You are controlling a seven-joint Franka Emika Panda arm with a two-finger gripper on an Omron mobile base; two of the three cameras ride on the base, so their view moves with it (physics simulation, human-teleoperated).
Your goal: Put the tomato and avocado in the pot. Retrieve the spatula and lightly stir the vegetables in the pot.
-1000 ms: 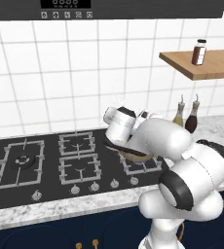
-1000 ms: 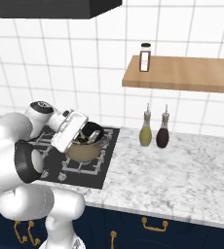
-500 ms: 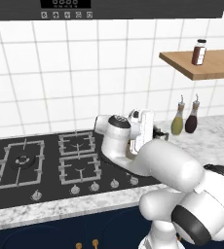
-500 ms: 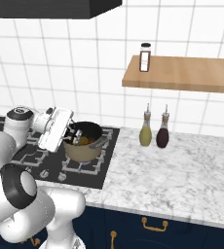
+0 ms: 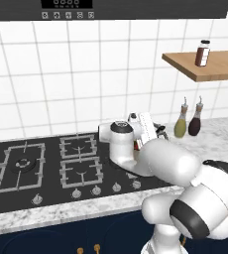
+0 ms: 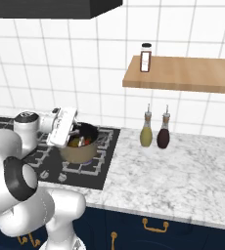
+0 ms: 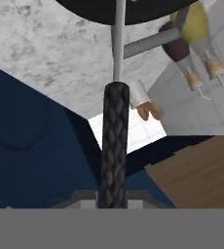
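Gripper (image 6: 69, 133) pinched the spatula (image 7: 115, 141) over the pot (image 6: 78, 147) on the burner, tomato (image 6: 87, 141) and avocado (image 6: 74, 143) inside; we feared hard stirring tipping it.

Arm has shifted slightly above the stove over the last second: elbow now sits beside the pot (image 6: 79, 149), hand tipped over its left rim. End effector (image 6: 73, 133) has rolled, spatula (image 7: 115, 141) shaft running into the pot. Tomato (image 6: 87, 141) and avocado (image 6: 75, 143) are now uncovered in the right base view.
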